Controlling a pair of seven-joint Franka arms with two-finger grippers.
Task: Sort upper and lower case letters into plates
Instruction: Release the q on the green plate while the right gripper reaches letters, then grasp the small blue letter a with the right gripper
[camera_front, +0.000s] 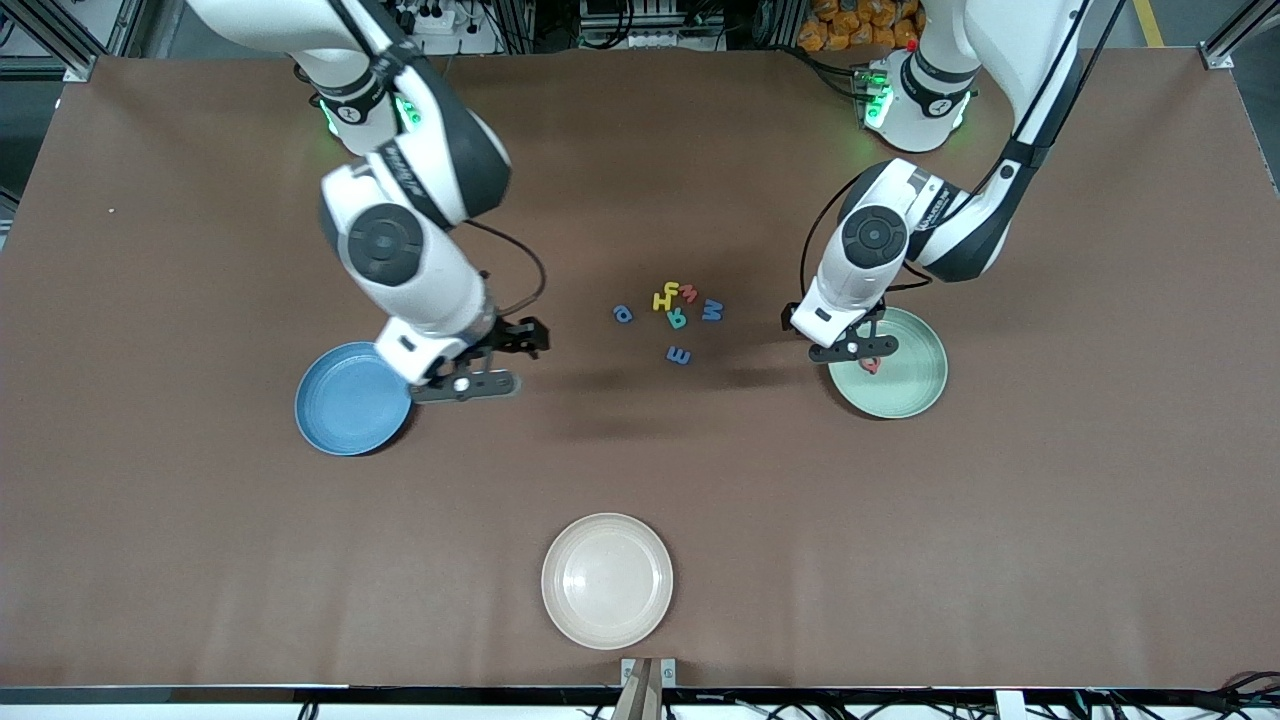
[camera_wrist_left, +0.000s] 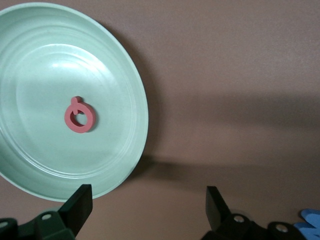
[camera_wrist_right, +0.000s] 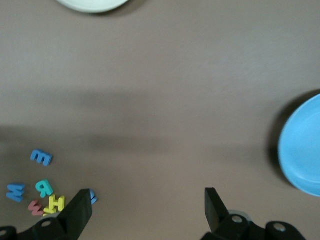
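Several loose letters lie mid-table: a yellow H (camera_front: 663, 299), a red piece (camera_front: 689, 294), a teal R (camera_front: 677, 319), a blue M (camera_front: 712, 310), a blue E (camera_front: 679, 355) and a blue piece (camera_front: 623, 314). One red letter (camera_wrist_left: 79, 118) lies in the mint green plate (camera_front: 910, 385), which also shows in the left wrist view (camera_wrist_left: 35, 60). My left gripper (camera_front: 858, 348) (camera_wrist_left: 148, 207) is open and empty over that plate's rim toward the letters. The blue plate (camera_front: 345, 400) (camera_wrist_right: 302, 150) holds nothing. My right gripper (camera_front: 480, 365) (camera_wrist_right: 146, 210) is open and empty beside it, over bare table.
A cream-white plate (camera_front: 607, 580) lies near the table's front edge, nearer to the front camera than the letters; its rim shows in the right wrist view (camera_wrist_right: 92, 4). The brown table top stretches wide around both plates.
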